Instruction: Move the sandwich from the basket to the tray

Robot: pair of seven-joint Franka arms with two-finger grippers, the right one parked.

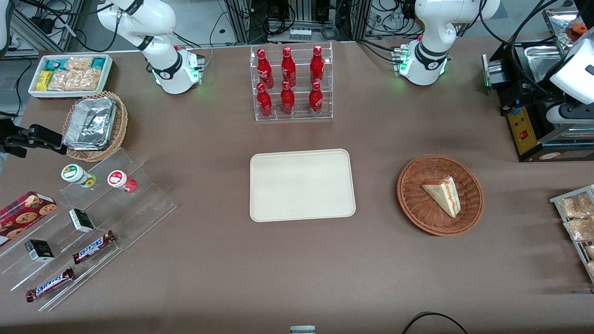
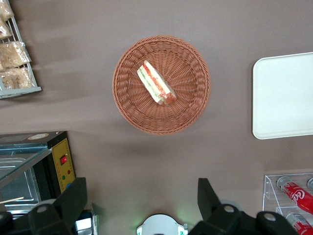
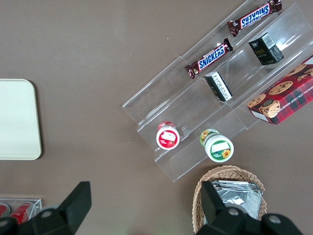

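I see the tray [image 1: 302,184] bare at mid-table. Toward the working arm's end, the sandwich [image 1: 443,194] lies in the basket [image 1: 417,218]. My gripper [image 2: 142,203] hangs high above the table, farther from the front camera than the basket, fingers [image 2: 208,196] spread wide, holding nothing.

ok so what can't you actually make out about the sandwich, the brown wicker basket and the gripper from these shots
- Triangular sandwich in the round reddish-brown wicker basket: its underside is hidden in every view, resting against the weave.
- Left gripper, open, high above the table beside the basket: its body is cut off by the wrist view's edge.
- Flat cream rectangular tray: partly cut off in both wrist views; whole only in the front view.
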